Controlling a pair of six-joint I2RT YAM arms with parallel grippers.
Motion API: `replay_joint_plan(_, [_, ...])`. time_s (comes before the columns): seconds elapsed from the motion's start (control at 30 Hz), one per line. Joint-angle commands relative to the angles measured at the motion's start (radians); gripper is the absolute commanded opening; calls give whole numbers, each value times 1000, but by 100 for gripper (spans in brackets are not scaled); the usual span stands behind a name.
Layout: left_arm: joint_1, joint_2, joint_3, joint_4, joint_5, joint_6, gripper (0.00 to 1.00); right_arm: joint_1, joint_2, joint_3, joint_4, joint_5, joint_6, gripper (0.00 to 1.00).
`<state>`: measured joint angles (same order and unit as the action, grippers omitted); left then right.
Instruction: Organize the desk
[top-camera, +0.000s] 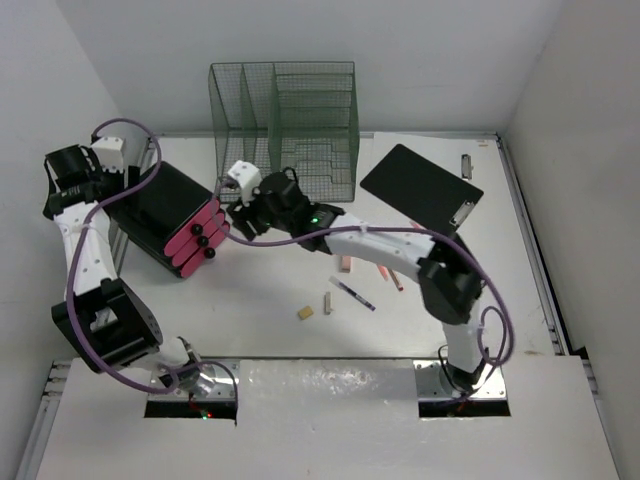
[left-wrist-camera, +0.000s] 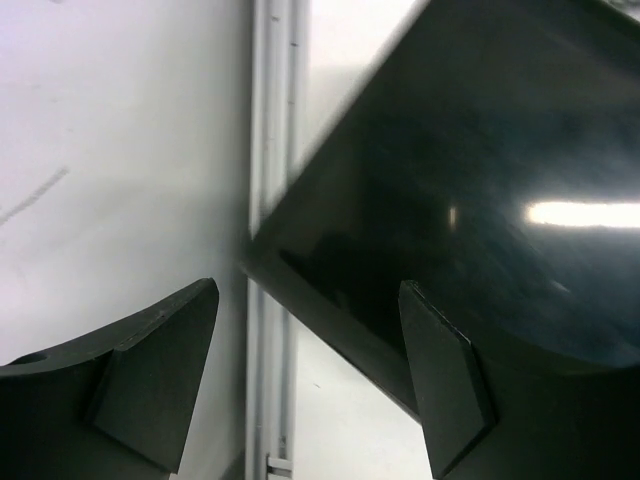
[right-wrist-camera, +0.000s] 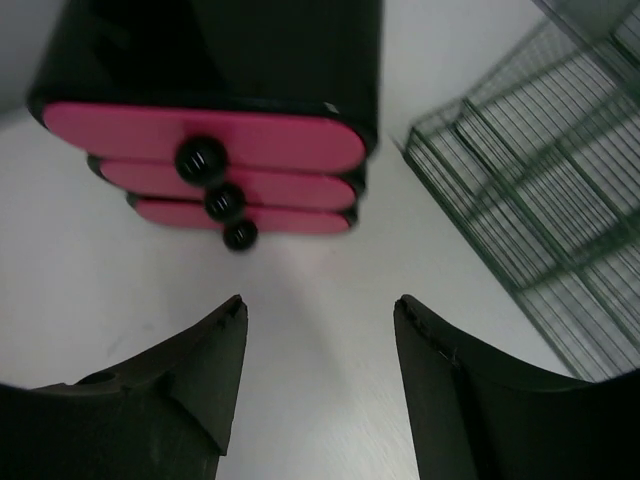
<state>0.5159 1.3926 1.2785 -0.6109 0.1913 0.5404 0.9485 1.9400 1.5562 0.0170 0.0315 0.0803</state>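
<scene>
On the left of the white desk (top-camera: 250, 310) stands a black drawer unit (top-camera: 165, 205) with three pink drawer fronts (top-camera: 197, 240) that face right. My left gripper (top-camera: 112, 190) is at its back left side, near the wall. In the left wrist view the left gripper (left-wrist-camera: 308, 290) is open, with a corner of the black unit (left-wrist-camera: 480, 180) between its fingers and a gap on the left. My right gripper (top-camera: 235, 220) hovers just in front of the drawers. It (right-wrist-camera: 320, 302) is open over bare desk, and the drawer knobs (right-wrist-camera: 222, 200) lie ahead of it.
A green wire mesh organizer (top-camera: 285, 125) stands at the back. A black clipboard (top-camera: 420, 190) lies at the back right, with a binder clip (top-camera: 466, 163) beyond it. Pens (top-camera: 352, 293), a pink piece (top-camera: 345, 264) and a small tan eraser (top-camera: 306, 313) lie mid-desk. A metal rail (left-wrist-camera: 270, 150) runs along the left wall.
</scene>
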Motion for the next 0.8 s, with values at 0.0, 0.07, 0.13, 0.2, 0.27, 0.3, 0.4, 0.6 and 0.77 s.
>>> replay_joint_plan(0.0, [4, 37, 74, 51, -7, -20, 71, 35, 98, 126, 122, -61, 32, 59])
replay_joint_plan(0.07, [3, 69, 82, 46, 3, -23, 71, 61, 164, 163, 179, -56, 47, 59])
replay_joint_plan(0.13, [3, 78, 76, 51, 10, -23, 71, 72, 197, 185, 222, -53, 77, 59])
replay_joint_plan(0.2, [3, 86, 65, 68, 16, -25, 71, 81, 237, 205, 273, -59, 104, 56])
replay_joint_plan(0.27, [3, 89, 47, 89, 16, -23, 71, 88, 270, 229, 297, -65, 131, 54])
replay_joint_plan(0.3, [3, 91, 33, 95, 16, -23, 71, 88, 281, 238, 299, -71, 136, 54])
replay_joint_plan(0.4, [3, 103, 16, 111, 13, -26, 71, 91, 309, 252, 316, -70, 170, 52])
replay_joint_plan(0.6, [1, 121, -11, 129, 26, -39, 71, 95, 369, 286, 368, -44, 237, 49])
replay_joint_plan(0.77, [-1, 121, -22, 137, 25, -34, 71, 98, 401, 303, 385, 19, 260, 45])
